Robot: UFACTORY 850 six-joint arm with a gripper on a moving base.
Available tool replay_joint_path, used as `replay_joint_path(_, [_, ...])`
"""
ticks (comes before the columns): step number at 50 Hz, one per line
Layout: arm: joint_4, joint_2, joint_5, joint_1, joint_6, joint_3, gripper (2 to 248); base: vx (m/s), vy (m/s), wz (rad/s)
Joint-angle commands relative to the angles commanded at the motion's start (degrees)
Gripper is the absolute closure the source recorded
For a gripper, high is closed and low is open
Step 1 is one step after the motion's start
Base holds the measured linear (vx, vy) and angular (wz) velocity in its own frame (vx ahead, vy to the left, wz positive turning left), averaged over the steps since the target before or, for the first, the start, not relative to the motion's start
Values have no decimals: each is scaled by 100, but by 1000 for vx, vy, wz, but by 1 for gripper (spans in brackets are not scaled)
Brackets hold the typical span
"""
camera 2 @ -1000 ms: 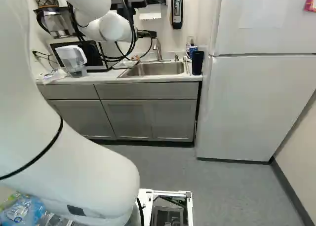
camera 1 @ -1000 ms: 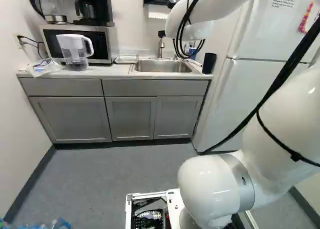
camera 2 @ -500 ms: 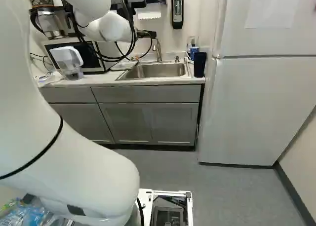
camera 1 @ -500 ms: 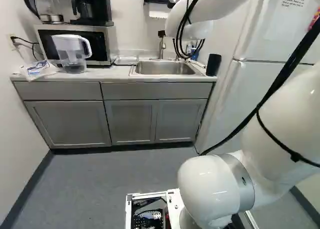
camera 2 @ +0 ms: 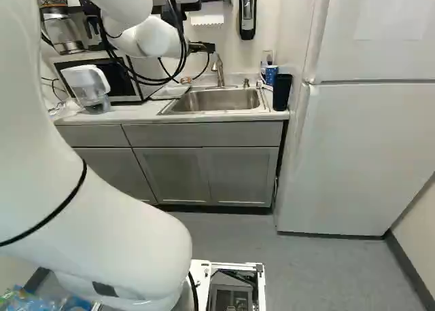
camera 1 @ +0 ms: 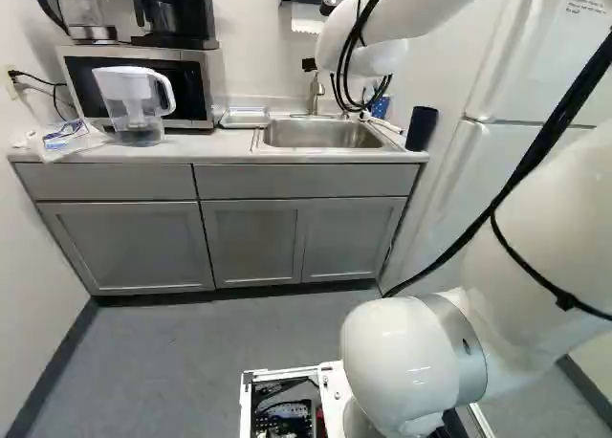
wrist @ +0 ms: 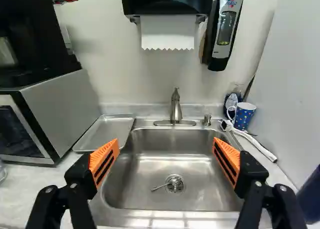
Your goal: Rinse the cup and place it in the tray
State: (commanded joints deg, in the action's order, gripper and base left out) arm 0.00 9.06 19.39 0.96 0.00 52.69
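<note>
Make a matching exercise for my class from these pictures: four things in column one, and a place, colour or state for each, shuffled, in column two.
Column one
1. Metal tray
2. Mug
3. Water pitcher
4. Robot's jaws

Column two
A. Blue, with pale spots
B. Standing wide apart, with nothing gripped
C. On the counter, between the microwave and the sink
D. On the counter, in front of the microwave

Right pairs
1-C, 2-A, 3-D, 4-B
</note>
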Motion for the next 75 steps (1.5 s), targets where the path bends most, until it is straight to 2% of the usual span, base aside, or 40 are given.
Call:
replay_joint_path(34, [0,0,0,0,0,0,3,78,45,-21])
replay_joint_path(75, [0,0,0,0,0,0,3,56,4,-183])
